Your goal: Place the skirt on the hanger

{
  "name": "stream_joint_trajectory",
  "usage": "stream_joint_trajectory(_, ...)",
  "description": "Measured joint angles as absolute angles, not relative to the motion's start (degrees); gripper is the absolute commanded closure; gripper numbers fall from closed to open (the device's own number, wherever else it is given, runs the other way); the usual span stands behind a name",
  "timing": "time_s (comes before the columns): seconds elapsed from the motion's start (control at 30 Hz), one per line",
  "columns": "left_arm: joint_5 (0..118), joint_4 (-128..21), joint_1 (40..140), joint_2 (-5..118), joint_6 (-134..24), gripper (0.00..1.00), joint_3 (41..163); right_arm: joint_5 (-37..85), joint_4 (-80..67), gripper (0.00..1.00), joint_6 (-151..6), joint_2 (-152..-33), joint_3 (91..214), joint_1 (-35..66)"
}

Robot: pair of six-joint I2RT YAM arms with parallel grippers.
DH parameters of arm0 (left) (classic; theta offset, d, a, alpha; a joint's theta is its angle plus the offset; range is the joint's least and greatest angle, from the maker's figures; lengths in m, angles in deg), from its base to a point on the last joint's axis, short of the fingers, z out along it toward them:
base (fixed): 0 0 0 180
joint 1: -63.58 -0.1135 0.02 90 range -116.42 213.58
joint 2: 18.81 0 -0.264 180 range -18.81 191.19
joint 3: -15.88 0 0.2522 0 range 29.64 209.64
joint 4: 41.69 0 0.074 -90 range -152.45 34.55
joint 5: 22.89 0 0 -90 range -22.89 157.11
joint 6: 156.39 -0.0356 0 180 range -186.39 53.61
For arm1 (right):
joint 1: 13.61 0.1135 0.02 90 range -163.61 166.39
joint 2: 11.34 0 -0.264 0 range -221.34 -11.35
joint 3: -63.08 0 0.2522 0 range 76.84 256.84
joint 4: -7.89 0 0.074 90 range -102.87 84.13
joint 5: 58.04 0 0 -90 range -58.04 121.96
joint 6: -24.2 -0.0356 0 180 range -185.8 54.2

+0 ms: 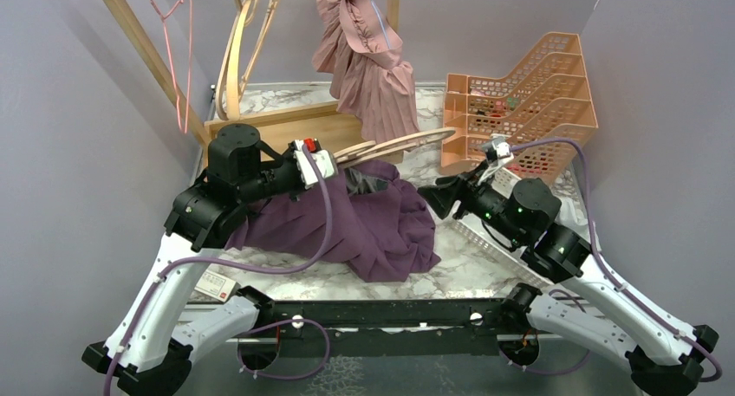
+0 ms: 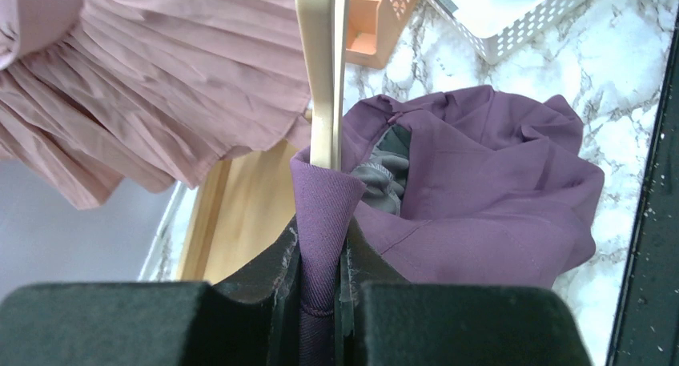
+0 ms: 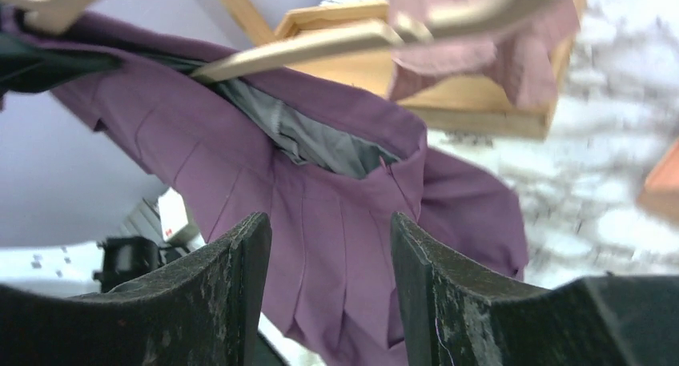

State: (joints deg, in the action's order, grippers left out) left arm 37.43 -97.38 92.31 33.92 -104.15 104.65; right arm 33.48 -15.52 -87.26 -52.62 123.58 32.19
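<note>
Waistband of the skirt, heaped mid-desk near the front edge, is pinched in the left gripper at the hanger's tip, the hanger running rightward toward the partly open, empty right gripper nearby.

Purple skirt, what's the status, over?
Left hand shut on purple pleated skirt. Right hand open, facing it. Pale wooden hanger arm tucked into skirt opening.

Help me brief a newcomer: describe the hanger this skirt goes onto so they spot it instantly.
Start at the wooden rack at the back left, then drop to the purple skirt heaped between the arms. The hanger is the pale wooden one poking out of its waistband beside the left end effector; the other hangers hang on the rack.
</note>
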Motion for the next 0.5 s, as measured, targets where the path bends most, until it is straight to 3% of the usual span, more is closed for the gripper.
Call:
stream_joint_trajectory(0.17, 37.1, -97.2, 92.3, 35.2, -104.4, 1.00, 107.0, 40.6, -20.2, 0.35, -103.2, -55.6, 123.1, 32.2)
stream_joint_trajectory(0.5, 36.1, -97.1, 92.3, 35.2, -103.8, 1.00, 107.0, 42.7, -26.4, 0.38, -128.2, -76.8, 134.8, 32.2)
